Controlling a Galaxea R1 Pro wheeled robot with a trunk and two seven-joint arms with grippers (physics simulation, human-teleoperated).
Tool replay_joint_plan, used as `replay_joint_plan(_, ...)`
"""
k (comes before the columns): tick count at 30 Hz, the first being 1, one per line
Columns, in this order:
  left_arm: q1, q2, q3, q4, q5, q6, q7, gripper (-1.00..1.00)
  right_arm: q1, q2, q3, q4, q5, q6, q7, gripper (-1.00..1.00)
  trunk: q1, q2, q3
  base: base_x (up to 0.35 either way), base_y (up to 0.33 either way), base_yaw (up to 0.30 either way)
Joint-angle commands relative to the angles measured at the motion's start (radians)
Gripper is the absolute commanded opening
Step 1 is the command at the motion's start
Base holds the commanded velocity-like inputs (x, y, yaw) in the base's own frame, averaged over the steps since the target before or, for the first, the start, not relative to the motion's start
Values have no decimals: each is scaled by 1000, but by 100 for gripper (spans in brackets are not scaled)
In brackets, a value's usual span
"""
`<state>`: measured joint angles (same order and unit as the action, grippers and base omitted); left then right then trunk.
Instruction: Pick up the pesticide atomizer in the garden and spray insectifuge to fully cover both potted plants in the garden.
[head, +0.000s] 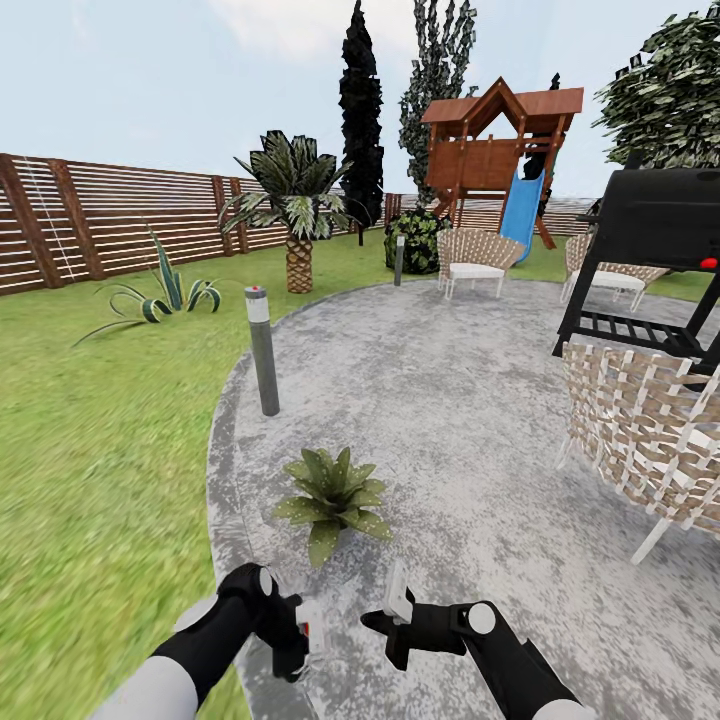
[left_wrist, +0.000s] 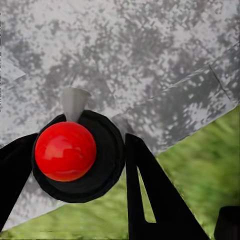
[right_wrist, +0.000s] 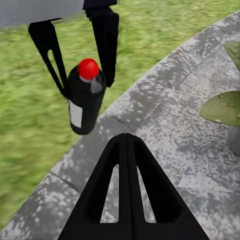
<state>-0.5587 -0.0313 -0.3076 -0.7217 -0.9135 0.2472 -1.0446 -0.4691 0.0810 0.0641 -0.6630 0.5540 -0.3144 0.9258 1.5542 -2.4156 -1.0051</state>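
Over the patio (head: 450, 400) edge, left claw (left_wrist: 75, 165) clamping the pesticide atomizer (right_wrist: 85, 100), right claw's (head: 398, 610) spread unclear, potted plant (head: 333, 495) ahead

We see the pesticide atomizer (right_wrist: 86, 102) as a black bottle with a red cap and a white label. The potted plant (head: 334, 496) has green leaves speckled pale. The patio (head: 450, 400) is mottled grey, the lawn (head: 90, 430) green, the fence (head: 110, 215) brown slats, the slide (head: 522, 212) blue.
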Motion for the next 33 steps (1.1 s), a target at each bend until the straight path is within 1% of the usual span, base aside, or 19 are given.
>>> replay_joint_plan(1, 1, 19, -1, -1, 3, 11, -4, -100, 0, 0, -1, -1, 9, -5, 1, -100, 0, 0, -1, 0, 0, 0)
replay_joint_plan(6, 3, 131, 4, 14, 10, 9, -3, -100, 0, -8, -3, 3, 10, -6, -1, -100, 0, 0, -1, 0, 0, 0)
replay_joint_plan(9, 3, 169, 42, 43, 10, 0, -4, -100, 0, -13, -3, 5, 10, -6, -1, -100, 0, 0, -1, 0, 0, 0)
replay_joint_plan(12, 5, 194, 59, 69, 2, -3, -6, -100, 0, -35, -3, 5, 10, -6, -2, -100, 0, 0, -1, 0, 0, 0)
replay_joint_plan(13, 5, 201, 62, 77, -1, -2, -6, -100, 0, -45, -3, 6, 10, -7, -2, 100, 0, 0, -1, 0, 0, 0)
replay_joint_plan(16, 5, 222, 63, 81, -2, 1, -4, -100, 0, -62, -9, 6, 9, -7, -7, 100, 0, 0, -1, 0, 0, 0)
replay_joint_plan(18, 5, 224, 73, 82, 7, 3, 5, -100, 0, -66, -11, 8, 9, -8, -52, 100, 0, 0, -1, 0, 0, 0)
replay_joint_plan(19, 5, 220, 110, 82, 13, 2, 32, -100, 1, -68, -12, 22, 7, -7, -103, 100, 0, 0, -1, 0, 0, 0)
replay_joint_plan(20, 5, 211, 172, 89, 32, 0, 85, -100, 1, -77, -12, 80, 5, -7, -177, 100, 0, 0, -1, 0, 0, 0)
replay_joint_plan(21, 5, 205, 216, 111, 69, -3, 130, -100, 1, -89, -16, 163, 2, -7, -256, 100, 0, 0, -1, 0, 0, 0)
replay_joint_plan(22, 5, 203, 248, 145, 146, -14, 172, -100, 1, -98, -49, 245, 1, -8, -353, 100, 0, 0, -1, 0, 0, 0)
replay_joint_plan(24, 5, 202, 270, 219, 332, -91, 263, -100, 2, -112, -175, 348, 1, -14, -485, 100, 0, 0, -1, 0, 0, 0)
replay_joint_plan(25, 5, 203, 273, 249, 396, -132, 300, -100, 3, -120, -224, 370, 1, -17, -511, 100, 0, 0, -1, 0, 0, 0)
replay_joint_plan(26, 5, 204, 276, 306, 486, -202, 364, -100, 4, -136, -293, 390, 1, -26, -535, 100, 0, 0, -1, 0, 0, 0)
replay_joint_plan(27, 5, 203, 277, 368, 555, -269, 427, -100, 6, -153, -352, 400, 1, -38, -551, 100, 0, 0, -1, 0, 0, 0)
replay_joint_plan(28, 5, 203, 278, 432, 608, -334, 496, -100, 7, -171, -408, 405, 1, -50, -568, 100, 0, 0, -1, 0, 0, 0)
replay_joint_plan(29, 5, 203, 278, 469, 636, -375, 542, -100, 8, -180, -442, 407, 1, -59, -586, 100, 0, 0, -1, 0, 0, 0)
replay_joint_plan(31, 15, 203, 279, 559, 726, -516, 689, -100, 13, -193, -535, 410, 2, -116, -711, 100, 0, 0, -1, 0, 0, 0)
replay_joint_plan(33, 56, 203, 280, 575, 809, -598, 765, -100, 36, -194, -560, 413, 2, -192, -839, 100, 0, 0, -1, 0, 0, 0)
